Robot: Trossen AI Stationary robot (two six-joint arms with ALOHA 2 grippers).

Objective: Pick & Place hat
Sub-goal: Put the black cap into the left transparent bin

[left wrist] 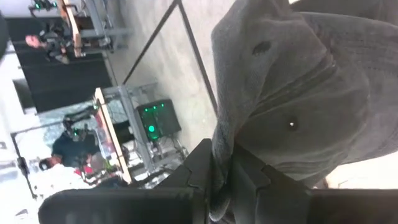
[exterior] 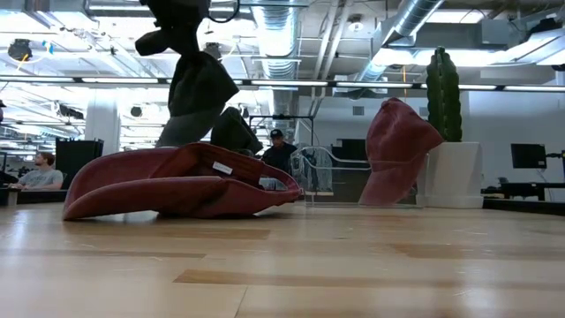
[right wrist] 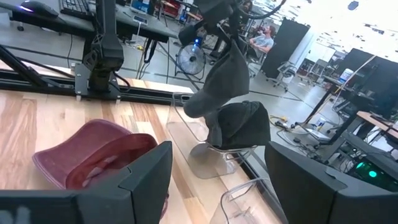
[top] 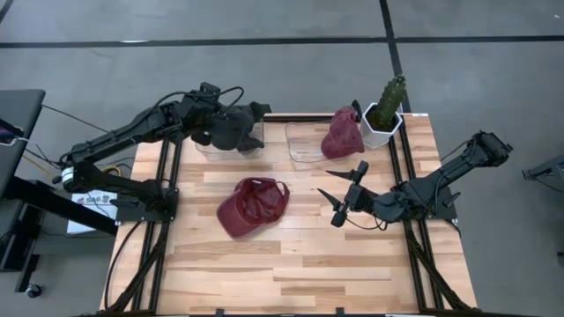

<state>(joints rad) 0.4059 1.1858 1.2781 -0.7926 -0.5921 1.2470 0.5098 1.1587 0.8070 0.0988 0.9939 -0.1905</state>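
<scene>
Left tool (top: 256,113) clenched on a dark grey cap (top: 231,128), pinching a fold of the fabric; the left wrist view shows cloth bunched between the fingers (left wrist: 205,165). The cap hangs limp below the tool, above a clear bin (top: 204,145) at the far left of the desk (top: 300,264); lowest part seems to be reaching into it, contact with the bin floor unclear.

Right tool (top: 342,195) released, jaws spread wide, nothing in them, hovering well above the desk. A maroon cap (top: 254,204) lies upside down on the wood well off to its side, toward the left arm. A second maroon cap (top: 342,134) is draped over the edge of another clear bin (top: 304,145) beyond the right tool, beside a potted cactus (top: 386,110).

Handling, as judged: caps are light, soft and floppy, the crown collapses, not fragile, cloth not slippery. The brim is the only stiff part, so best taken at the brim or crown rim; a pinch on loose crown fabric holds but lets the cap swing and fold.
</scene>
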